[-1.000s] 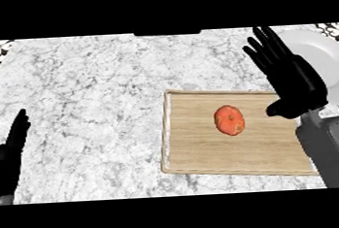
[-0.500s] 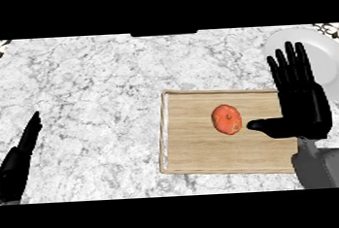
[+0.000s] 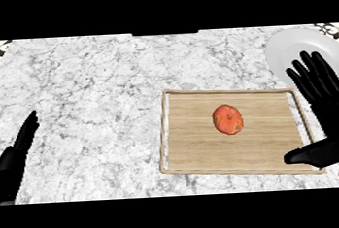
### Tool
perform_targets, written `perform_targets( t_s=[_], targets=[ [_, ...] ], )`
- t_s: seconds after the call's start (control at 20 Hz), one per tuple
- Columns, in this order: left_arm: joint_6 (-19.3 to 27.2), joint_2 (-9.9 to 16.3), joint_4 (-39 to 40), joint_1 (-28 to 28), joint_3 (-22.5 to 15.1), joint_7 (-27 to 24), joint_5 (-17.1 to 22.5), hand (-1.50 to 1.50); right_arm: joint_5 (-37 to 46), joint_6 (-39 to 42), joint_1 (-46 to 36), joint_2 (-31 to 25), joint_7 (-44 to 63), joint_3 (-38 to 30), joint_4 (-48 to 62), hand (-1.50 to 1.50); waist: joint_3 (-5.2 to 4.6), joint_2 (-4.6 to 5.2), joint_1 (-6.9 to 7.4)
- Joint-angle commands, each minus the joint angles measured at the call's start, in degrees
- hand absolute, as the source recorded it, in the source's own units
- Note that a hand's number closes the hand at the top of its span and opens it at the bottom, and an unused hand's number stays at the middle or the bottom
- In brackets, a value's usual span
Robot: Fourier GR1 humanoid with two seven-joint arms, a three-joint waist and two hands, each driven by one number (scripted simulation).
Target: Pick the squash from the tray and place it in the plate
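Right hand [image 3: 330, 112] fingers spread over tray [image 3: 203, 158] edge | squash [image 3: 228, 119] untouched | left hand [image 3: 13, 163] fingers straight

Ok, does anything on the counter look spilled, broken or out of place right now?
Nothing stands out. The orange squash lies whole near the middle of the wooden tray, which sits flat on the marble counter. The white plate is at the far right, with the open right hand partly over it and over the tray's right edge.

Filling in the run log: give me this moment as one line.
squash: on tray, untouched | right hand: open, at tray's right edge | left hand: resting lower left | plate: bare
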Motion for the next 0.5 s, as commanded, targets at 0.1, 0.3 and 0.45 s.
perform_targets(
  t_s=[0.1,0.3,0.45],
  targets=[
    [-0.52,-0.43,-1.17,1.42,-0.18,-0.73,-0.66,0.0,4.66,6.39,-4.0,-11.95,9.4,0.59,0.32,-1.5,-0.04,0.02,0.7],
    [-1.31,-1.05,0.16,0.03,0.88,-1.16,-1.01,0.0,5.72,8.54,-7.41,-12.49,16.02,3.35,0.74,-1.5,-0.02,0.02,0.42],
    [-0.98,-2.3,0.44,-0.86,-0.11,0.03,-2.25,0.0,7.75,9.96,-16.3,-12.18,21.29,5.91,6.33,-1.5,-0.03,0.18,1.11]
  ],
)
